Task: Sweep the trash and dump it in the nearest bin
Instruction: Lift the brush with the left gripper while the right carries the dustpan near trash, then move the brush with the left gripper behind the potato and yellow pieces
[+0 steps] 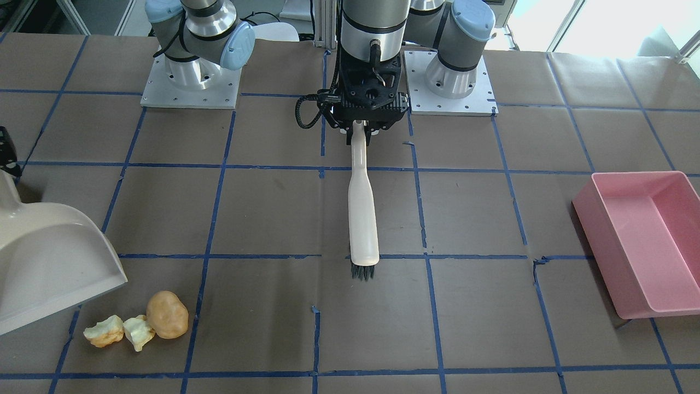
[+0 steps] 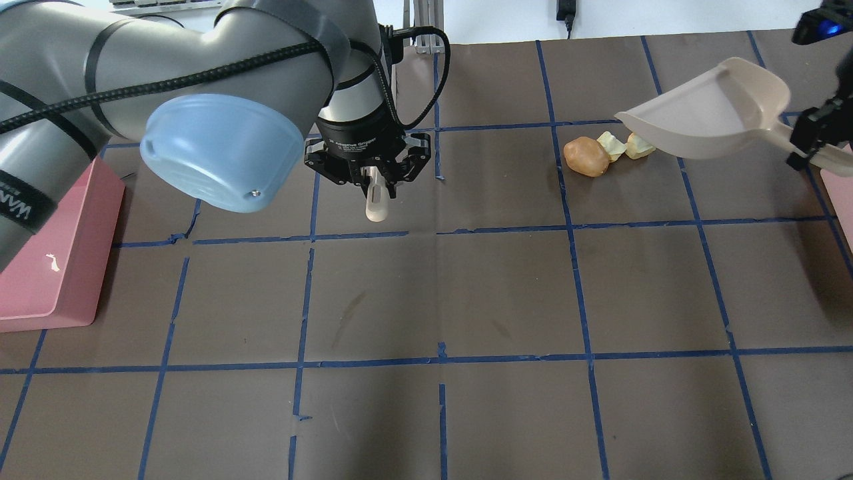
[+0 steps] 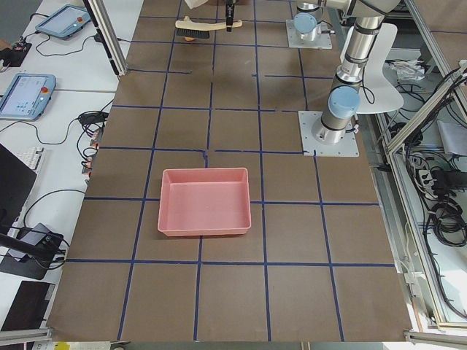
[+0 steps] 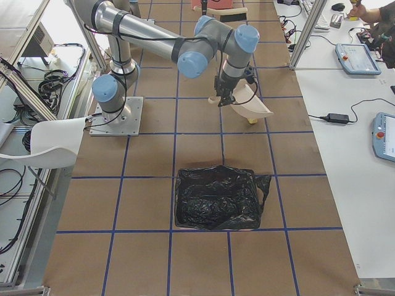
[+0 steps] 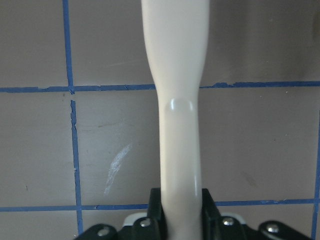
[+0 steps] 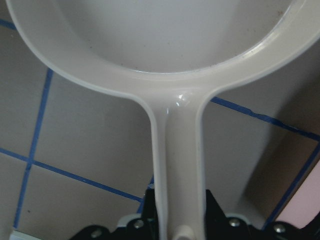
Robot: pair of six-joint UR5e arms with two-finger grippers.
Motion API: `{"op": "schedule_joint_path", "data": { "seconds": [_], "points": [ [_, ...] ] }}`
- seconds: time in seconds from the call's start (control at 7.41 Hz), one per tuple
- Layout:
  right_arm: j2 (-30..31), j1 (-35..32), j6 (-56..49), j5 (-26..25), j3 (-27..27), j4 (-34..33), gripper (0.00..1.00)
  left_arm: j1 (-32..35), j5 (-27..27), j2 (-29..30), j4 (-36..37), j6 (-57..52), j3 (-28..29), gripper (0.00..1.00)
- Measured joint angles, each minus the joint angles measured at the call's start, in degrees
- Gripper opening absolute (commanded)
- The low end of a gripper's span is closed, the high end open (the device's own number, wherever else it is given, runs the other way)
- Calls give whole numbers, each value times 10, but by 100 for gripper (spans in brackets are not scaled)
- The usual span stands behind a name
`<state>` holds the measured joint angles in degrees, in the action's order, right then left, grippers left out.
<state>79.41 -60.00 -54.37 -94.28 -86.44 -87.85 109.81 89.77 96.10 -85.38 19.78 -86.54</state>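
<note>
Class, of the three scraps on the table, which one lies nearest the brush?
The rounded tan-orange lump; the two pale chunks lie beyond it, farther from the brush.

The trash (image 2: 586,157), one tan lump and two pale chunks, is lying clustered far right, near the cream dustpan.

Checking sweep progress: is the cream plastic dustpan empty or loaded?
Empty. The cream plastic dustpan has a bare inside; all three food-like trash lumps lie on the brown table outside its lip.
</note>
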Motion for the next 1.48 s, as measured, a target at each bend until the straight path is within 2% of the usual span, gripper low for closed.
{"op": "schedule_joint_path", "data": {
  "seconds": [0.27, 0.67, 0.81, 0.94, 1.21, 1.48],
  "points": [
    [-14, 55, -133, -8, -27, -59, 8, -16, -7, 4, -17, -14, 12, 0],
    [-48, 73, -264, -7, -47, -134, 12, -17, -21, 30, -34, -22, 29, 0],
    [-64, 78, -301, -5, -48, -157, 13, -5, -23, 56, -33, -24, 45, 0],
    [-86, 83, -334, -3, -48, -191, 13, 24, -14, 104, -35, -23, 86, 0],
    [-122, 92, -379, 3, -46, -236, 12, 91, 30, 228, -69, 14, 218, 0],
    [-143, 94, -390, 12, -43, -261, 12, 142, 65, 318, -88, 126, 315, 0]
  ]
}}
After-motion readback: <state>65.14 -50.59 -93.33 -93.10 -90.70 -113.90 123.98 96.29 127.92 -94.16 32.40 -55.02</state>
